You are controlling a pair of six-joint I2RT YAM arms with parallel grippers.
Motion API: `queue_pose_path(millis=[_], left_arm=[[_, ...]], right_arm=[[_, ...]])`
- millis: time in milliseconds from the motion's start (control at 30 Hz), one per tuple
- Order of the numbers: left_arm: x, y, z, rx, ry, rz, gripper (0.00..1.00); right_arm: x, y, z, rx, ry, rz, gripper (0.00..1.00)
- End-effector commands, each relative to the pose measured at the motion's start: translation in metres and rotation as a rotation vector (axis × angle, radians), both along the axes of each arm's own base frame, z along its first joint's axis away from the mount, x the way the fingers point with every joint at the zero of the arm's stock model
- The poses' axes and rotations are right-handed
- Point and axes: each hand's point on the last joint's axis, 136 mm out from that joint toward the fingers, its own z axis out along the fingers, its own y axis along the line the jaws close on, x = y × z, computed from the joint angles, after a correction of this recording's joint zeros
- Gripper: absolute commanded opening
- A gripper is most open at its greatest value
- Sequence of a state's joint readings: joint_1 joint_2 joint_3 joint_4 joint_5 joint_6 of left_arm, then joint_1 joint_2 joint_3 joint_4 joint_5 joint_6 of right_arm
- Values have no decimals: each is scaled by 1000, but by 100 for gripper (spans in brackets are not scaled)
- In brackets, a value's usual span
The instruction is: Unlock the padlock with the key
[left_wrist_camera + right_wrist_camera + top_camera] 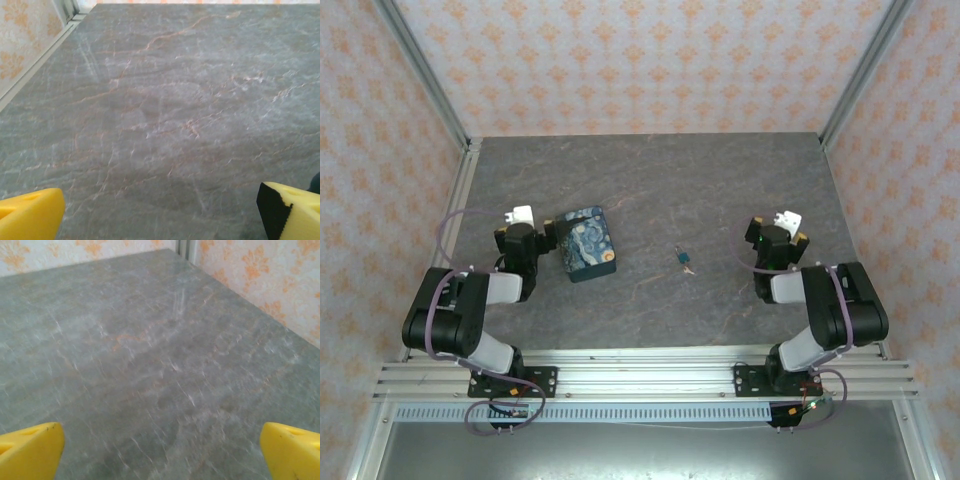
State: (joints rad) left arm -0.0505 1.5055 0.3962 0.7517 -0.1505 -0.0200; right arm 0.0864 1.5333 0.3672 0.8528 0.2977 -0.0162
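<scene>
Tiny teal-blue padlock (684,260) lies on the grey marbled table (720,180) between the arms, long axis roughly near-to-far. Right gripper (778,240) is nearer, with the lock off to its left; left gripper (525,238) sits farther away. Both claws are spread wide and empty.

- You are looking at a tiny teal-blue padlock (684,260) lying apart to the right of the painted box (588,243).
- A small dark metal part is showing on it, too small to identify.

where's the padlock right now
In the top external view the padlock lies on the table, slightly right of centre. It is well clear of the starry-night box that sits to its left.
</scene>
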Motion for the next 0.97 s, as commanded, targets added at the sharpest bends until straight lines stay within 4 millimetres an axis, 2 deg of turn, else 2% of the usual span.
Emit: queue_pose_path(millis=[0,933], left_arm=[[8,-2,12,12,-29,-17,100],[9,-5,12,17,-21,-30,100]], right_arm=[[7,-1,8,23,-11,2,100],[8,0,7,20,-14,13,100]])
